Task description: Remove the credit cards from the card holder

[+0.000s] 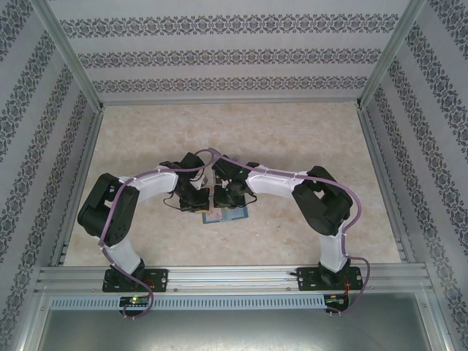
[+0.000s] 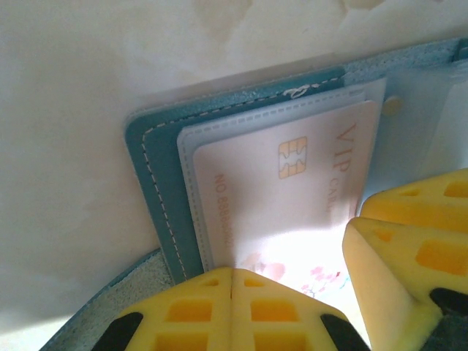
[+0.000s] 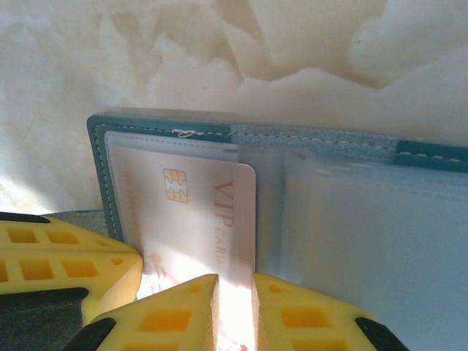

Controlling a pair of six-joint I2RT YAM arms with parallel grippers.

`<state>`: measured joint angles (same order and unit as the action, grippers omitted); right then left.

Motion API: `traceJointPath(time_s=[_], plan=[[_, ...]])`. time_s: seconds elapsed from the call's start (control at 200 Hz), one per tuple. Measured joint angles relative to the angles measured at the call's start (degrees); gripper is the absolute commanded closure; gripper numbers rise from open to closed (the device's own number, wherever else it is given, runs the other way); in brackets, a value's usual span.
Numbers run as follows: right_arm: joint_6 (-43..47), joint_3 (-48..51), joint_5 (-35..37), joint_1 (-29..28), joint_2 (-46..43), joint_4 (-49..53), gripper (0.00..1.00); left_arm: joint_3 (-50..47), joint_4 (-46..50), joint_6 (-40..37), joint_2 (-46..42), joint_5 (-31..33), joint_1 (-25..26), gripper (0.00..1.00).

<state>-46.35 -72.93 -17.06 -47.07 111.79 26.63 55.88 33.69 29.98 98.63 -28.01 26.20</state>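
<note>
The teal-blue card holder (image 1: 232,216) lies open and flat on the table, with both grippers over it. A pale pinkish-white credit card (image 2: 292,190) with a gold chip and "VIP CARD" print sits in its clear left pocket, partly slid out. My left gripper (image 2: 232,270) is shut, its tips together at the card's near left corner with nothing between them. My right gripper (image 3: 236,292) stands slightly open, its narrow gap over the right edge of the credit card (image 3: 197,212). The card holder's teal border (image 3: 99,168) frames the pocket, and the right-hand pockets (image 3: 365,241) look pale and cloudy.
The holder rests on a pale marbled table (image 1: 292,139) inside patterned walls. The right gripper's yellow fingers (image 2: 409,241) crowd in beside my left gripper. The left gripper's fingers (image 3: 58,256) sit close to the right one. A strap tab (image 2: 95,307) lies at the holder's left.
</note>
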Motion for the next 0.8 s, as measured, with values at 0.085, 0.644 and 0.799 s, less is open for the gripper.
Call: traceJointPath(time_s=[0.085, 0.644, 0.799], plan=[[0.0, 0.0, -0.04, 0.0, 0.0, -0.04, 0.81, 0.0, 0.0, 0.0, 0.0, 0.02, 0.0, 1.0], [0.0, 0.0, -0.87, 0.0, 0.5, -0.83, 0.82, 0.39, 0.44, -0.02, 0.0, 0.9, 0.02, 1.0], [-0.02, 0.0, -1.46, 0.07, 0.94, -1.09, 0.82, 0.42, 0.46, -0.02, 0.0, 1.09, 0.02, 1.0]])
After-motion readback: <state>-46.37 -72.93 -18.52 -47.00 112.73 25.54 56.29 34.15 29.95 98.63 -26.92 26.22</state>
